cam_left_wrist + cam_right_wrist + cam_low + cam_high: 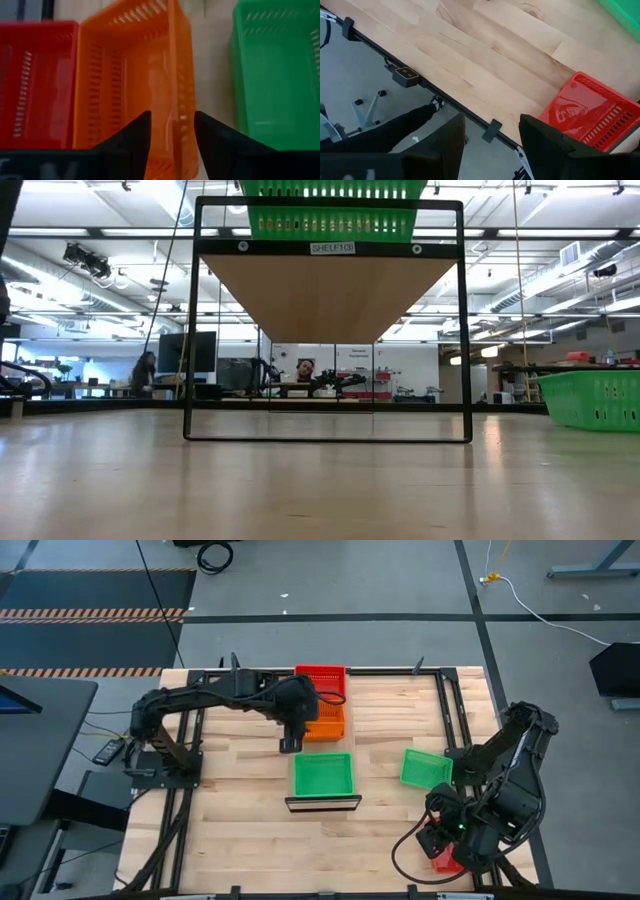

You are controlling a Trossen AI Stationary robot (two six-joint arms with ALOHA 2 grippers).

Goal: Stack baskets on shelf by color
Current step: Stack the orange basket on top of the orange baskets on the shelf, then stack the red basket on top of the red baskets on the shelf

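Wooden table [240, 810] carries the shelf [322, 803], red, orange, green baskets [426, 768]

Slatted wooden tabletop [250, 830]; black cable coil [213, 554] on floor; person [143, 372] in background room.

Beneath the shelf [330, 290] open room is left; its top is blocked by a green basket [322, 775].

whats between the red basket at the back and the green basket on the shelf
An orange basket lies between the red basket and the green basket. The high view shows it, with the left gripper over its edge; the left wrist view shows all three.
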